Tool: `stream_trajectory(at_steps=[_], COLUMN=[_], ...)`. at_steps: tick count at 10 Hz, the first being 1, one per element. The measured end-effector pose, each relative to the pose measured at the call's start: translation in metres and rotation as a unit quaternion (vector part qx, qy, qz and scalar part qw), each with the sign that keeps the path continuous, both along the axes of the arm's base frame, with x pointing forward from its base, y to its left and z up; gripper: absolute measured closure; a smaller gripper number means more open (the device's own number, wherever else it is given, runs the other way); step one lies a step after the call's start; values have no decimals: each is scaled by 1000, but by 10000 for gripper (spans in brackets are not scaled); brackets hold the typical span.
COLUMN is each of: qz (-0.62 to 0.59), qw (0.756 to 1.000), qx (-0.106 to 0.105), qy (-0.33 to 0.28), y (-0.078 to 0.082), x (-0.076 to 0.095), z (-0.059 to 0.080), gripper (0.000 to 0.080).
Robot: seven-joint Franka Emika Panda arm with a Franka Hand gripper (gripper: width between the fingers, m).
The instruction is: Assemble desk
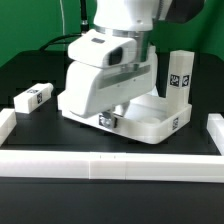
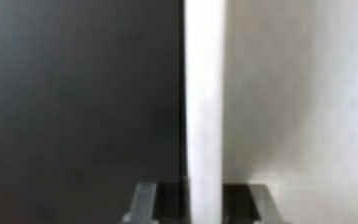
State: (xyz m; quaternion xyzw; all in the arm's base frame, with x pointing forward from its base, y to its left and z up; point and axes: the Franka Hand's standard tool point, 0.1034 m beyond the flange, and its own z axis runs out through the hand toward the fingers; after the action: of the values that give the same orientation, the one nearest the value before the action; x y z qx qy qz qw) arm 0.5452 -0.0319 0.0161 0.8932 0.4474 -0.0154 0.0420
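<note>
We see the desk's white tabletop (image 1: 150,118) lying flat on the black table (image 1: 40,70), under and just to the exterior view's right of the arm. The hand (image 1: 110,120) is down at its near edge. In the wrist view the tabletop's thin raised rim (image 2: 206,100) runs straight between the two dark fingers (image 2: 149,198) of the hand (image 2: 202,200), so we read the hand as clamped tight on that rim, jaws nearly together. To one side of the rim we see the pale tray floor, to the other the dark table. One tagged leg (image 1: 181,78) stands upright at the tabletop's far corner on the exterior view's right. Another leg (image 1: 33,98) lies on the table well apart, at that view's left. A white border rail (image 1: 110,163) runs along the front.
</note>
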Motion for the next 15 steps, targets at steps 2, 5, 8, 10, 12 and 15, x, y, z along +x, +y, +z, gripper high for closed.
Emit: stream_trajectory(at_steps=[2,5,8,10,12,15], qz=[100,222,311,354,353,311], qw=[995,975,949,934,934,949], qx=[-5,-15,-35,-42,-38,-36], qy=[7,18,29,39,40,33], y=[18,17,19,33,51,71], x=[21,29,37,58,75,91], z=[-3,-4,-2,-3,-3,-5], gripper=[736,736,736,736,737,737])
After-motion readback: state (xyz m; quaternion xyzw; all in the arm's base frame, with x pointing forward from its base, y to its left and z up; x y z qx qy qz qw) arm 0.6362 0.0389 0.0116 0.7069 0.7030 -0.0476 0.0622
